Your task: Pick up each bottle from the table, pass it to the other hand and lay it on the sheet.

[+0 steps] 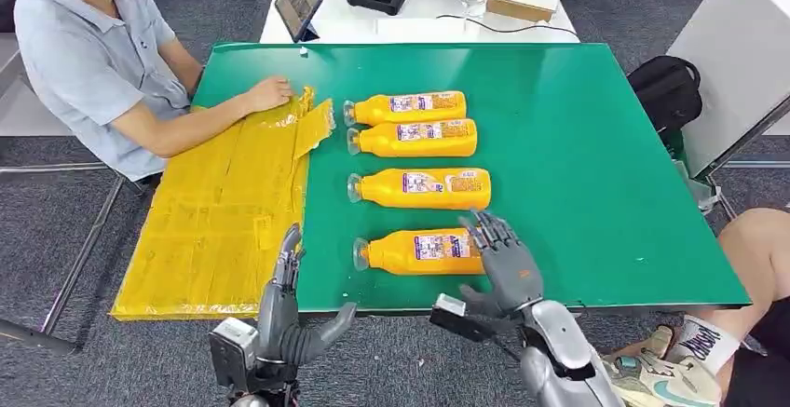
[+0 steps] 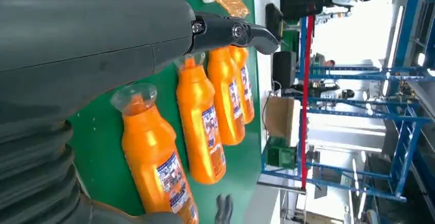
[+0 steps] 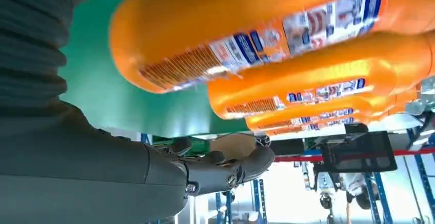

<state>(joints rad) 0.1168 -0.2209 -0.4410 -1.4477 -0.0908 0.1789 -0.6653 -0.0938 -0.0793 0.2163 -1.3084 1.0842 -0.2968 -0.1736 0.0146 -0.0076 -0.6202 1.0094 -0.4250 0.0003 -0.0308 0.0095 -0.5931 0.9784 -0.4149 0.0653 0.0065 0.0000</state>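
The four orange plastic bottles point(image 1: 421, 251) are each carrying a blue-and-white printed label point(image 1: 441, 247) — its wording is showing too small and blurred to be read, and the barcode-like stripes point(image 3: 177, 69) are giving no legible digits.

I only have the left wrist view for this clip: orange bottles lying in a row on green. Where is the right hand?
Observer: The right hand is at the base end of the nearest bottle, fingers spread. The bottle lies flat on the green table.
Operator: Any bottle on the sheet yet?
Observer: No, the yellow sheet holds no bottle.
Operator: Anyone near the table?
Observer: A person sits at the far left, one hand resting on the sheet's far edge.
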